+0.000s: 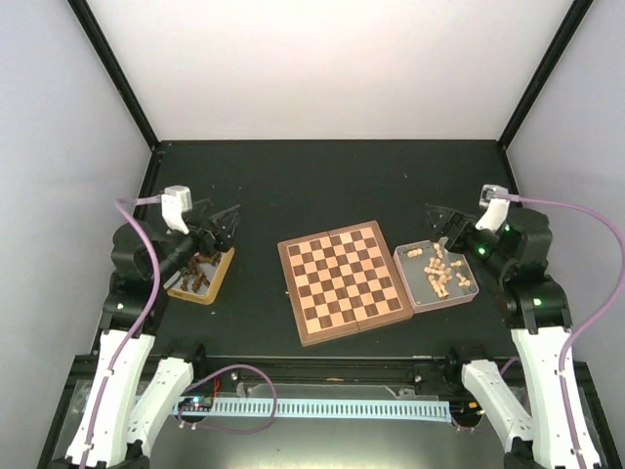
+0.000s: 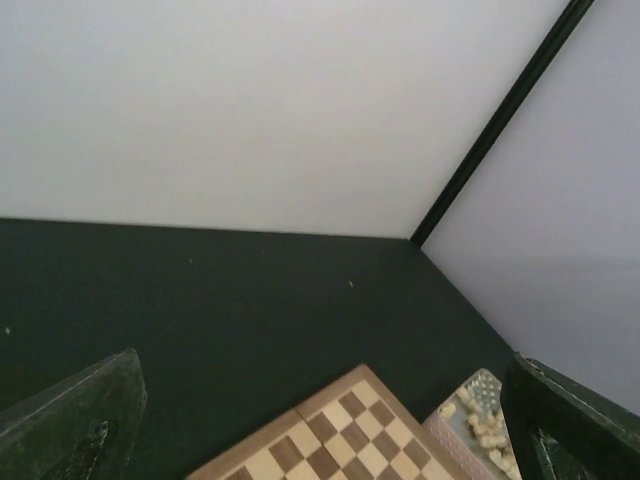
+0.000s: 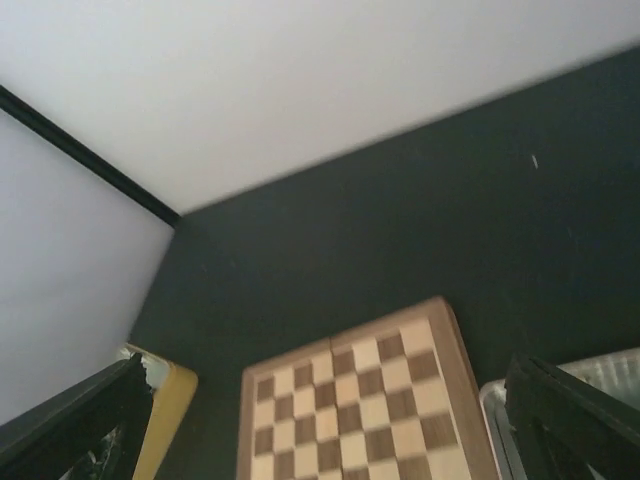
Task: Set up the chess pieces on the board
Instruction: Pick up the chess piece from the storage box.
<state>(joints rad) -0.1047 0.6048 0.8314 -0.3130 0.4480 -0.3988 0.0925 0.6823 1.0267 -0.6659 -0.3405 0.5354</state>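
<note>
The board (image 1: 342, 281) lies flat in the middle of the dark table, its squares bare. Pale chess pieces (image 1: 437, 274) lie loose in a clear tray (image 1: 470, 290) just right of it. Dark chess pieces (image 1: 198, 274) sit in a gold tin (image 1: 224, 277) to the left. My left gripper (image 1: 223, 227) hangs open above the tin's far end, holding nothing. My right gripper (image 1: 441, 223) hangs open above the tray's far edge, also holding nothing. The left wrist view shows the board (image 2: 330, 440) and pale pieces (image 2: 487, 425). The right wrist view shows the board (image 3: 350, 400) and tin (image 3: 168, 405).
White walls with black corner posts (image 1: 115, 73) close in the table on three sides. A pale perforated strip (image 1: 322, 407) and purple cables (image 1: 239, 391) run along the near edge between the arm bases.
</note>
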